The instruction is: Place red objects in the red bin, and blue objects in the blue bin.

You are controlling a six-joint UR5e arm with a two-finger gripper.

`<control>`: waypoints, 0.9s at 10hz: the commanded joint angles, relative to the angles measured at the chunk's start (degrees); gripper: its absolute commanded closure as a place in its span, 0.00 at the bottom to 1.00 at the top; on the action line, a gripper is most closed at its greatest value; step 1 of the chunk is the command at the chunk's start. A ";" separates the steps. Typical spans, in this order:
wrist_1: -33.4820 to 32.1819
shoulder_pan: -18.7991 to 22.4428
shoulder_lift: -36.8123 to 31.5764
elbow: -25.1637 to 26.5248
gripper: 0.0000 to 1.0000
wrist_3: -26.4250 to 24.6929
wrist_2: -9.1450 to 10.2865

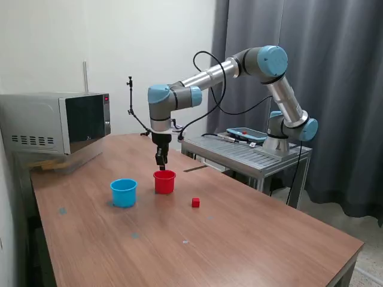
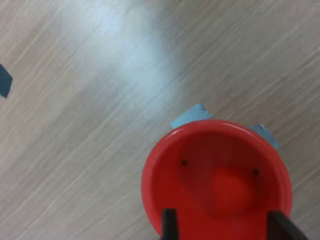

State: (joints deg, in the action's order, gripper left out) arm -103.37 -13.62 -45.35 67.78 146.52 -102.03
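The red cup (image 1: pixel 164 182) stands on the wooden table, with the light-blue cup (image 1: pixel 124 192) beside it toward the exterior view's left. My gripper (image 1: pixel 160 161) hangs just above the red cup's rim. In the wrist view the two dark fingers (image 2: pixel 170 223) stand wide apart over the red cup (image 2: pixel 215 175) with nothing between them, so my gripper (image 2: pixel 225 225) is open. One tiny red cube (image 1: pixel 195 202) lies on the table to the exterior view's right of the red cup. A blurred lighter patch inside the red cup cannot be made out. No blue cubes show.
A microwave (image 1: pixel 57 122) stands at the table's back, on the exterior view's left. A metal stand (image 1: pixel 251 152) carrying the arm's base and a tablet is on the right. Small blue tape marks (image 2: pixel 191 115) lie on the table by the red cup.
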 commanded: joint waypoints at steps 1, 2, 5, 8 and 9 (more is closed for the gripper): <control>0.01 0.00 -0.09 0.25 0.00 -1.15 -0.10; 0.01 0.00 -0.09 0.33 0.00 -1.06 -0.10; 0.01 -0.09 -6.30 4.52 0.00 -1.06 0.51; 0.01 5.15 -9.06 9.91 0.00 -0.54 5.51; 0.01 7.45 -9.06 10.61 0.00 -0.44 6.13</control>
State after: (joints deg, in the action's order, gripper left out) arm -103.36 -9.66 -53.87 76.86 145.82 -97.60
